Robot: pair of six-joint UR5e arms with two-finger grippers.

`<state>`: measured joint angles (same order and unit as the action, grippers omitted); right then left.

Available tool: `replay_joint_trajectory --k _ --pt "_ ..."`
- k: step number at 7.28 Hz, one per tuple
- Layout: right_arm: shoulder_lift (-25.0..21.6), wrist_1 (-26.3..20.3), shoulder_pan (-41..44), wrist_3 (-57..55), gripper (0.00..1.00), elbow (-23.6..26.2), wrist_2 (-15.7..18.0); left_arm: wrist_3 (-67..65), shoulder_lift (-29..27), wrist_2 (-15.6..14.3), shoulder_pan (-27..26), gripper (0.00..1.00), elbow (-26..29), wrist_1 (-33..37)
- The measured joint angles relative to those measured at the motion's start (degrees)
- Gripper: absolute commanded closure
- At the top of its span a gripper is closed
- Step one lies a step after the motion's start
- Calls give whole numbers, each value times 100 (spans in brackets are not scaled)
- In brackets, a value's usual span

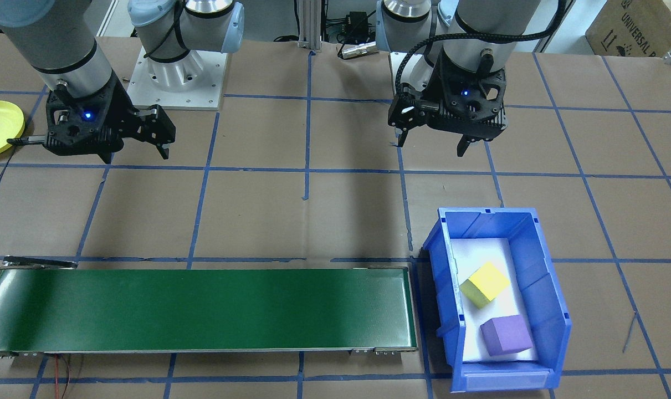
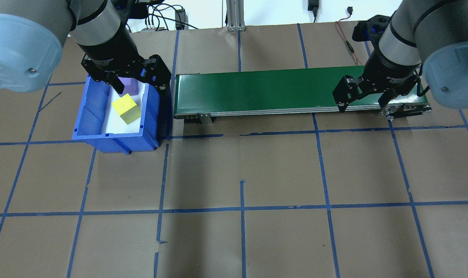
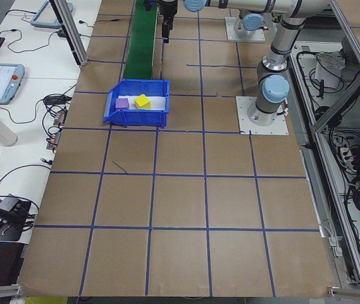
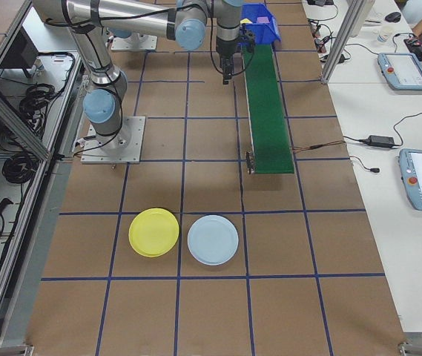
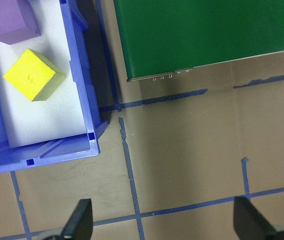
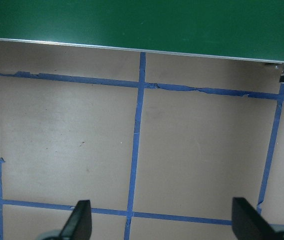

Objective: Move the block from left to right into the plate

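Hovering my left end effector (image 1: 435,141), fingers spread and empty, above bare table beside the lower-right bin (image 1: 554,310); right end effector (image 1: 100,145) spread too, farther off.

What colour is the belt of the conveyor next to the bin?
Dark green; the conveyor belt shows best in the exterior front-facing view, beside the blue bin.

Yellow plate (image 4: 153,232); pale blue plate (image 4: 213,239); blue bin (image 1: 546,316) holds yellow cube (image 1: 485,284) and purple cube (image 1: 506,334). Green conveyor belt (image 1: 202,310); brown table (image 2: 280,173) gridded with blue tape.
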<state>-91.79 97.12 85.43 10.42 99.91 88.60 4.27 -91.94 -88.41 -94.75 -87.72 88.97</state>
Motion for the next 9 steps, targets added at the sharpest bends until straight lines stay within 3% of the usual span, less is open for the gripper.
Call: replay_joint_trajectory --k 5,7,9 --pt "34 22 72 -33 0 44 40 96 9 -18 72 0 0 17" --pt "71 51 122 -258 0 -7 31 1045 4 -49 373 0 -44 23" --pt "76 62 228 -411 0 -39 71 2803 -140 -55 851 0 -137 -174"
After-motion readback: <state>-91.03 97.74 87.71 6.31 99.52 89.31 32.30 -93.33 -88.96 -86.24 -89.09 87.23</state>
